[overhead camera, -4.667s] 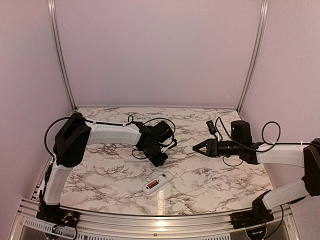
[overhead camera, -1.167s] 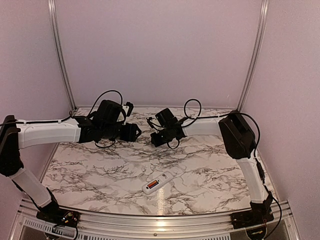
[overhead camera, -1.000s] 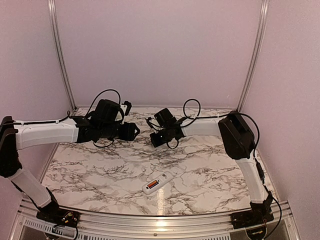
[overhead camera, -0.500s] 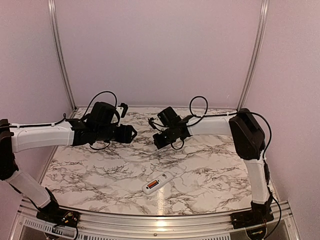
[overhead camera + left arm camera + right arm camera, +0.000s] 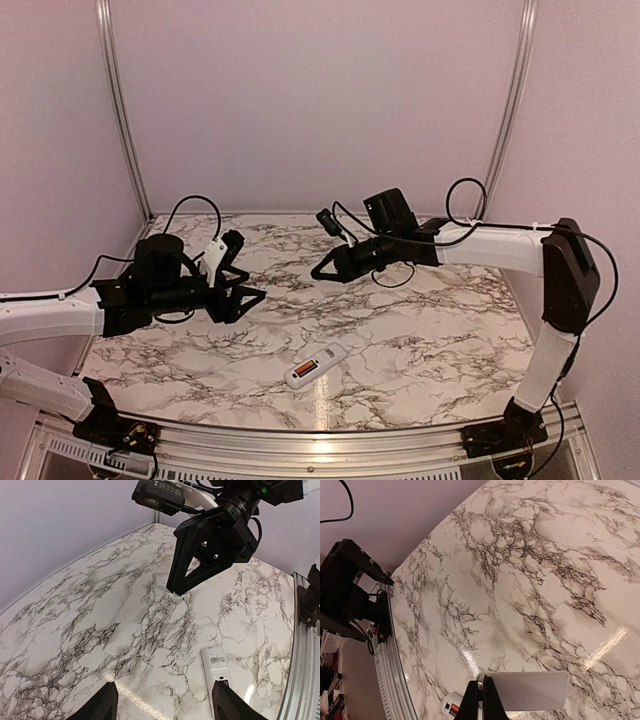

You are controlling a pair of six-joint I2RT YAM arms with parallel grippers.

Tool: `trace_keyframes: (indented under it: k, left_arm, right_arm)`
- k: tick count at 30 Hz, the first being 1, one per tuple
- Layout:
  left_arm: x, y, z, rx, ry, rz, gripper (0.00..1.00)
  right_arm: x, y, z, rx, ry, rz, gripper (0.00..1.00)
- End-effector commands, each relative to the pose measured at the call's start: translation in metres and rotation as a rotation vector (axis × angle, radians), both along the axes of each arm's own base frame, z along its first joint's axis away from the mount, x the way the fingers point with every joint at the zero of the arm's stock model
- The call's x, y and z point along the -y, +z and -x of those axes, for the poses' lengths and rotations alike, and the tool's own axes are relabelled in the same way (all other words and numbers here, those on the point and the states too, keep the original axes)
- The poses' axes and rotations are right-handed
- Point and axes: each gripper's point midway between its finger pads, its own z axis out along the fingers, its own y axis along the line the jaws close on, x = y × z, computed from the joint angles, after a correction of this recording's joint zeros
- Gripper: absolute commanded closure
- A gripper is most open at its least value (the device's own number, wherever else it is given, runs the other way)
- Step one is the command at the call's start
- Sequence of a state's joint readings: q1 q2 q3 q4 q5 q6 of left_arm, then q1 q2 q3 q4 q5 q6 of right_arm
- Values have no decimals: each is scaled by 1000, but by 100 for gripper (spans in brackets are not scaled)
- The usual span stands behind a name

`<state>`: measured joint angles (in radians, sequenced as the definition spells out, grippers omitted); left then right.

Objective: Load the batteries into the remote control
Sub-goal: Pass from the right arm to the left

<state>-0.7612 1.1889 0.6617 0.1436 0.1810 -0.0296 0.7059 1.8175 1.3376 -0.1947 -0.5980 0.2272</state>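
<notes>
While the marbled bench [image 5: 450,340] gleams between lilac walls [image 5: 320,100], left jaws hang released, right jaws clench a white strip [image 5: 525,690], remote control [image 5: 316,366] at front

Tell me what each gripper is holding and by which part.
The right gripper pinches a flat white strip by one end; the left gripper is open and empty.

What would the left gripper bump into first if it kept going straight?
Probably the right gripper, shut on a thin white strip, straight ahead of the left gripper. Depth is unclear, so it could slip underneath instead.
</notes>
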Motion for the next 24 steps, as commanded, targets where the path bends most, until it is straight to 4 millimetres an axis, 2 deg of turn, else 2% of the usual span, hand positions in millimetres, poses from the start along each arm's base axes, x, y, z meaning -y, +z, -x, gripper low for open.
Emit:
trace_keyframes:
  k: [1,7,10,18,20,24]
  left_arm:
    - [15,31,39,294,-222,-21,32]
    - [37,24,77,358,-371,-102,35]
    - [47,26,91,385,-421,-131,37]
    - [64,47,131,451,-540,-138,41]
    - [68,46,135,460,-552,-160,42]
    - [73,26,140,433,-587,-262,46]
  right_arm:
    - [5,34,56,-72,218,-118,100]
    - [12,52,119,-108,408,-177,100]
    - [12,59,142,-122,475,-204,100]
    - [9,67,186,-154,586,-214,100]
    - [7,66,196,-166,612,-208,100]
    - [2,66,210,-172,647,-193,100]
